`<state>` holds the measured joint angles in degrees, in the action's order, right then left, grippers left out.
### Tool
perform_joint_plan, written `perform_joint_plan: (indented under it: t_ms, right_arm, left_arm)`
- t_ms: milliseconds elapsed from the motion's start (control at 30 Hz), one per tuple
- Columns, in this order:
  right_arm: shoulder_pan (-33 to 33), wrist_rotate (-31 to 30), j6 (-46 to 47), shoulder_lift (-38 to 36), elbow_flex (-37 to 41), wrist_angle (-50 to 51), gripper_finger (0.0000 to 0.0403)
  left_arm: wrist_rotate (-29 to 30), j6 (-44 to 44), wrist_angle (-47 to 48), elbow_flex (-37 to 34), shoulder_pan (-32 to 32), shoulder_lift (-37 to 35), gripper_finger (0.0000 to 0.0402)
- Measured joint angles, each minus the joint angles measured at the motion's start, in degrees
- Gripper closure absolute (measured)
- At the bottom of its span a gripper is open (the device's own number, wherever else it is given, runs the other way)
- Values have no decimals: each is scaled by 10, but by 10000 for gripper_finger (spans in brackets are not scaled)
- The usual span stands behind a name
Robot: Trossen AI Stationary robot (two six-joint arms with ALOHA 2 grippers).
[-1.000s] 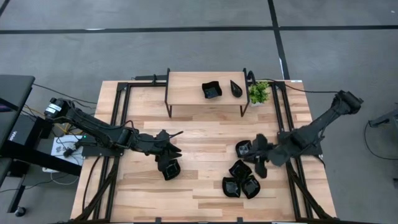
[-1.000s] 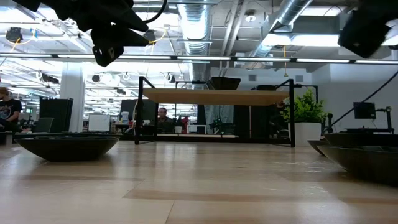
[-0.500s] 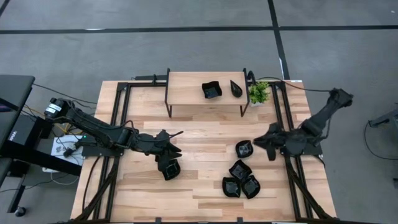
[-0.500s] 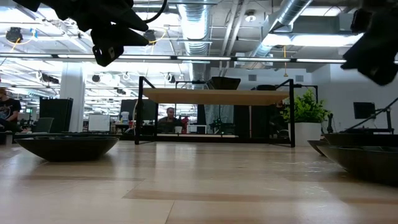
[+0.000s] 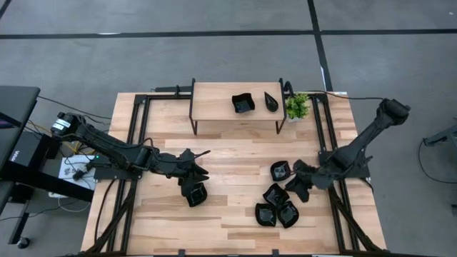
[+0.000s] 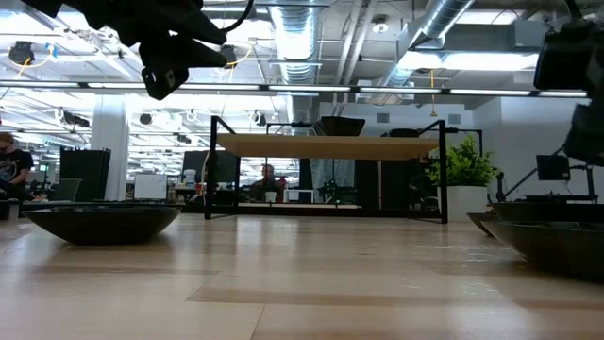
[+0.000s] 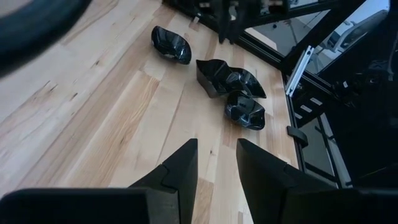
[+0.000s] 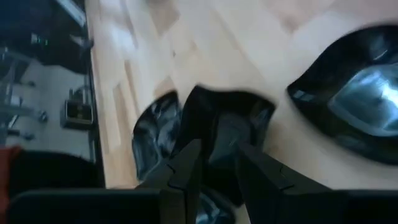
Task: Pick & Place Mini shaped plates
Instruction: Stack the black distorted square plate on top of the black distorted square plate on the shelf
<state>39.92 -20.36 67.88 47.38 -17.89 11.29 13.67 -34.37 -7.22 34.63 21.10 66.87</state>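
No text, label or number is legible; distant room signage is perhaps too small.

Black dish [image 6: 102, 223] on wooden table [image 6: 302, 283]

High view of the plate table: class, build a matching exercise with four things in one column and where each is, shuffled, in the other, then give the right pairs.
Things
1. potted plant
2. square plate
3. left gripper
4. right gripper

Places
A. on the raised shelf, beside a teardrop plate
B. over a lone plate on the table's left half
C. on the table just right of the shelf
D. by the cluster of plates on the table's right half

Pairs: 1-C, 2-A, 3-B, 4-D
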Motion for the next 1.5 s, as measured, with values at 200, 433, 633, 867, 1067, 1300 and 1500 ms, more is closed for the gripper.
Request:
perform_joint_plan:
  t_ms: [200, 433, 633, 867, 1067, 1300, 1500]
  right_arm:
    - [0, 57, 22, 91, 0, -36, 310]
    - [-11, 63, -3, 134, -23, -58, 275]
    - [-25, 64, -58, 138, -44, -43, 220]
    - [-42, 64, -64, 138, -54, 28, 210]
    - [-48, 65, -64, 138, -54, 34, 226]
    - [-48, 70, -61, 146, -54, 37, 231]
    - [-47, 85, -54, 194, -54, 18, 231]
  left_arm:
    - [0, 0, -2, 0, 0, 0, 289]
    - [0, 0, -3, 0, 0, 0, 289]
    - [0, 0, -4, 0, 0, 0, 289]
    - [0, 0, -4, 0, 0, 0, 289]
    - [0, 0, -4, 0, 0, 0, 289]
    - [0, 0, -4, 0, 0, 0, 289]
    - [0, 0, -6, 0, 0, 0, 289]
